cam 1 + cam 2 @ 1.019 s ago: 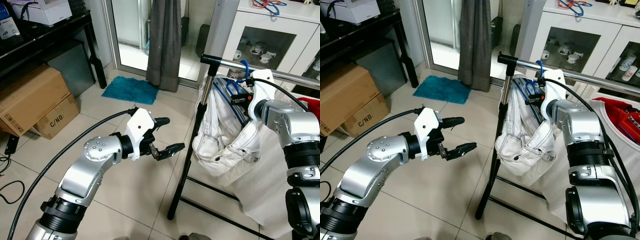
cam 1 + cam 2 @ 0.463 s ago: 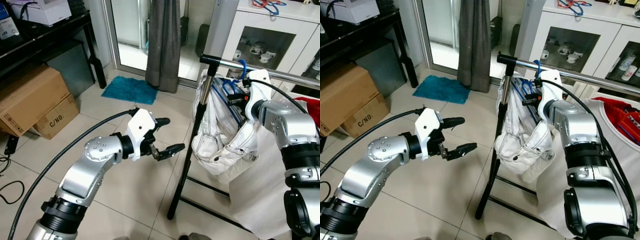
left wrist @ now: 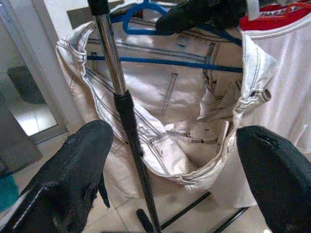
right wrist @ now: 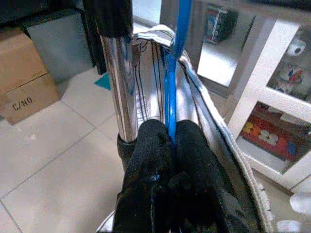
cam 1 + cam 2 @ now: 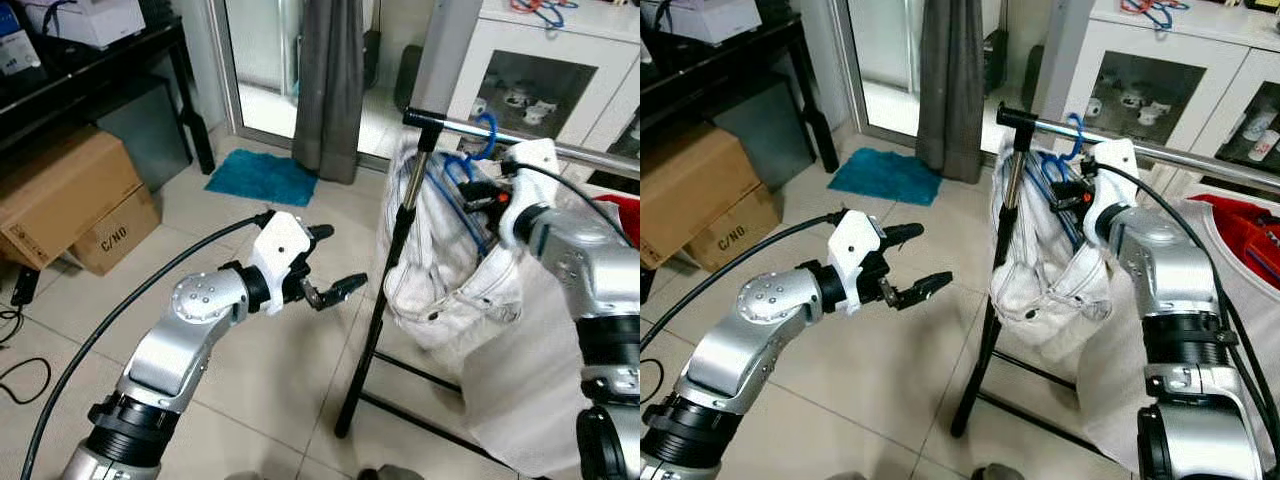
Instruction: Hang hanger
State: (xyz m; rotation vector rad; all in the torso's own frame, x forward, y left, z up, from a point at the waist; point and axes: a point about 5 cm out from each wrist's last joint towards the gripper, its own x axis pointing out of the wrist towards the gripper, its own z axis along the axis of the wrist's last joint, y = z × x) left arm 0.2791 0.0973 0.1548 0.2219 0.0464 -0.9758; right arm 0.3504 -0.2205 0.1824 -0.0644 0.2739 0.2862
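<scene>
Pinching the blue hanger tight, the right gripper holds it up at the silver rail, white jeans drooping below. On the left, the left gripper waits with fingers apart.

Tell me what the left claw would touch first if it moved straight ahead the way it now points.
Probably the rack's upright pole. In the wrist view, it stands between the open fingers of the left claw, in front of the white garment. Depth is unclear, so the pole may pass slightly off the line.
</scene>
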